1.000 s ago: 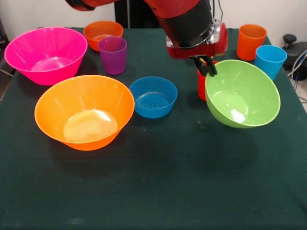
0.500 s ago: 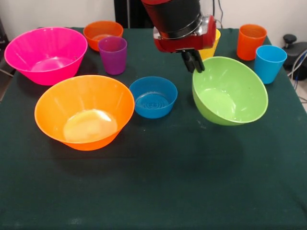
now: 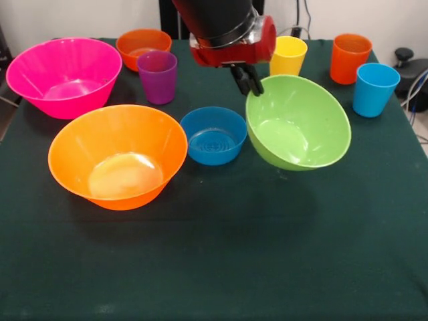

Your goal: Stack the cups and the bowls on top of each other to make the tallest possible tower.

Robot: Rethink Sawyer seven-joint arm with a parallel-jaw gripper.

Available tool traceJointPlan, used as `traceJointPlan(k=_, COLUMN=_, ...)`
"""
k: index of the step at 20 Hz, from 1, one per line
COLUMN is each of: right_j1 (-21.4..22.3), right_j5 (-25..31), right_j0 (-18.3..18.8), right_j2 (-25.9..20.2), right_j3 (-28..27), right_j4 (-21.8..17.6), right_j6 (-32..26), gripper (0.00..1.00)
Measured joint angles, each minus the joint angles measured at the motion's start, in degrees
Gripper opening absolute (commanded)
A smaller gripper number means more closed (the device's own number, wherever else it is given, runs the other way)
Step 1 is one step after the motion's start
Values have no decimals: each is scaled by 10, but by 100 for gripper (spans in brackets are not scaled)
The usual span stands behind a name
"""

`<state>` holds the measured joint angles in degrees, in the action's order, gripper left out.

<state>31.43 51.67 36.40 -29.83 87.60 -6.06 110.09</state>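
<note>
One green bowl (image 3: 298, 122) hangs tilted above the table (image 3: 221, 267), its rim pinched in the gripper (image 3: 247, 80), just right of the blue bowl (image 3: 213, 135); the yellow cup (image 3: 288, 55) stands behind.

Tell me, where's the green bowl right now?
In the front view the green bowl hangs tilted from the gripper, right of the small blue bowl, in front of the yellow cup.

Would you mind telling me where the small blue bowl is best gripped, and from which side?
Grip the blue bowl by its thin rim, coming straight down from above: it sits upright and open. Its near edge looks freest, since the green bowl crowds one side.
</note>
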Motion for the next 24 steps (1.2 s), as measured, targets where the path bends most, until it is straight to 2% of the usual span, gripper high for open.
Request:
traceJointPlan(k=9, right_j1=17, right_j5=0, right_j0=27, right_j2=-11, right_j3=25, right_j4=0, right_j6=0, gripper=0)
traceJointPlan(k=24, right_j1=31, right_j5=0, right_j0=37, right_j2=-26, right_j3=49, right_j4=0, right_j6=0, gripper=0)
